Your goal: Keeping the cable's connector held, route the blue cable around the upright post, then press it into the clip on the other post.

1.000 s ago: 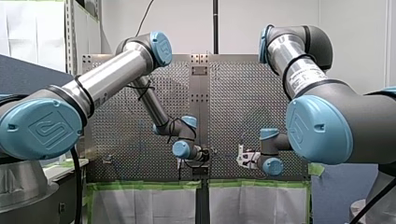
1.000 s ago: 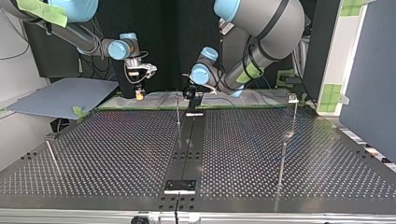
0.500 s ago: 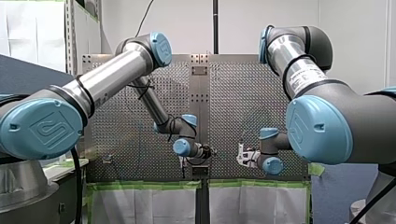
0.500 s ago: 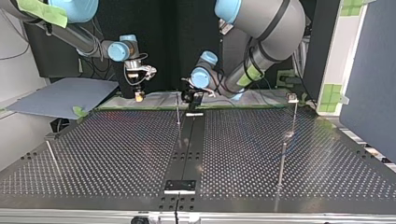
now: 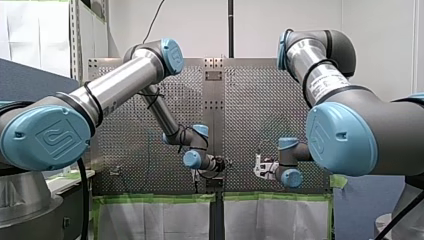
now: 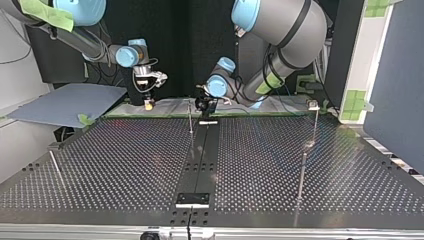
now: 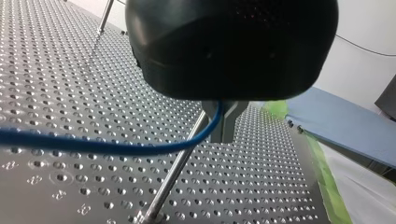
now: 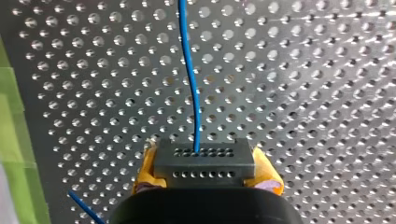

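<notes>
In the right wrist view my right gripper (image 8: 204, 170) is shut on a dark grey connector (image 8: 204, 158), with yellow pads (image 8: 267, 176) at its sides. The blue cable (image 8: 189, 70) leaves the connector and runs ahead over the perforated plate. My left gripper (image 7: 224, 122) is shut on the blue cable (image 7: 93, 147), which sags away to one side. A thin metal post (image 7: 175, 170) stands just under and ahead of its fingers. In the top view my left gripper (image 6: 205, 104) hangs beside the upright post (image 6: 190, 117), and my right gripper (image 6: 148, 102) is at the far left.
A post with a clip (image 6: 313, 105) stands at the top view's right, with another post (image 6: 301, 172) nearer the camera. A slanted rod (image 6: 55, 167) sits at the left edge. A blue-grey board (image 6: 65, 102) and green tape (image 6: 130, 116) border the table's far side.
My left arm's wrist has shifted slightly beside the upright post. My right gripper has stayed almost where it was.
</notes>
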Controlling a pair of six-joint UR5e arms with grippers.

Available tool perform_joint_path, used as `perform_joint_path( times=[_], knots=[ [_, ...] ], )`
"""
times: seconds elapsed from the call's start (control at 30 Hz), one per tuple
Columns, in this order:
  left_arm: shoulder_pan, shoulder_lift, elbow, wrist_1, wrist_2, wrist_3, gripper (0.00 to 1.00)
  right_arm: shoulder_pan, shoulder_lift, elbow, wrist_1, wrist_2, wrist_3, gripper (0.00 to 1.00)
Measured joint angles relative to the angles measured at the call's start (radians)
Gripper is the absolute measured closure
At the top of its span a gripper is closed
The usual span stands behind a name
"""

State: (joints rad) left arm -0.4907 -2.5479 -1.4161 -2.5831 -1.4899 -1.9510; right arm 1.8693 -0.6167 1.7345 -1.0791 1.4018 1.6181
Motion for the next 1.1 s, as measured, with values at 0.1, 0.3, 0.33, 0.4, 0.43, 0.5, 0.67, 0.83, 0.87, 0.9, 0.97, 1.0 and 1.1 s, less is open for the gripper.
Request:
perform_joint_path(
  times=[0.1,0.3,0.33,0.4,0.43,0.5,0.67,0.83,0.87,0.9,0.97,1.0,1.1],
  knots=[
    [-0.002,0.000,0.000,0.006,0.000,0.004,1.00,-0.001,0.025,-0.018,0.013,0.000,-0.002,1.00],
    [0.000,0.000,0.001,0.014,-0.007,0.015,1.00,-0.003,0.060,-0.044,0.057,0.004,-0.010,1.00],
    [0.000,0.000,0.001,0.016,-0.009,0.017,1.00,-0.004,0.062,-0.048,0.064,0.004,-0.010,1.00],
    [0.001,0.000,0.001,0.018,-0.011,0.018,1.00,-0.005,0.063,-0.056,0.073,0.005,-0.010,1.00],
    [0.002,0.000,0.001,0.020,-0.012,0.019,1.00,-0.006,0.064,-0.061,0.080,0.006,-0.010,1.00],
    [0.003,0.000,0.001,0.020,-0.015,0.019,1.00,-0.008,0.065,-0.070,0.091,0.009,-0.010,1.00],
    [0.006,0.000,0.001,0.024,-0.022,0.020,1.00,-0.015,0.065,-0.094,0.114,0.015,-0.010,1.00],
    [0.010,0.000,0.001,0.025,-0.024,0.019,1.00,-0.023,0.065,-0.117,0.128,0.018,-0.009,1.00],
    [0.011,0.000,0.001,0.025,-0.024,0.019,1.00,-0.024,0.064,-0.121,0.131,0.018,-0.009,1.00],
    [0.011,0.000,0.001,0.026,-0.024,0.018,1.00,-0.025,0.064,-0.126,0.134,0.018,-0.010,1.00],
    [0.014,0.001,0.001,0.026,-0.024,0.011,1.00,-0.027,0.064,-0.137,0.141,0.018,-0.010,1.00],
    [0.016,0.001,0.001,0.026,-0.024,0.006,1.00,-0.027,0.064,-0.141,0.144,0.018,-0.010,1.00],
    [0.022,0.001,0.005,0.025,-0.030,-0.014,1.00,-0.030,0.064,-0.155,0.150,0.018,-0.009,1.00]
  ],
)
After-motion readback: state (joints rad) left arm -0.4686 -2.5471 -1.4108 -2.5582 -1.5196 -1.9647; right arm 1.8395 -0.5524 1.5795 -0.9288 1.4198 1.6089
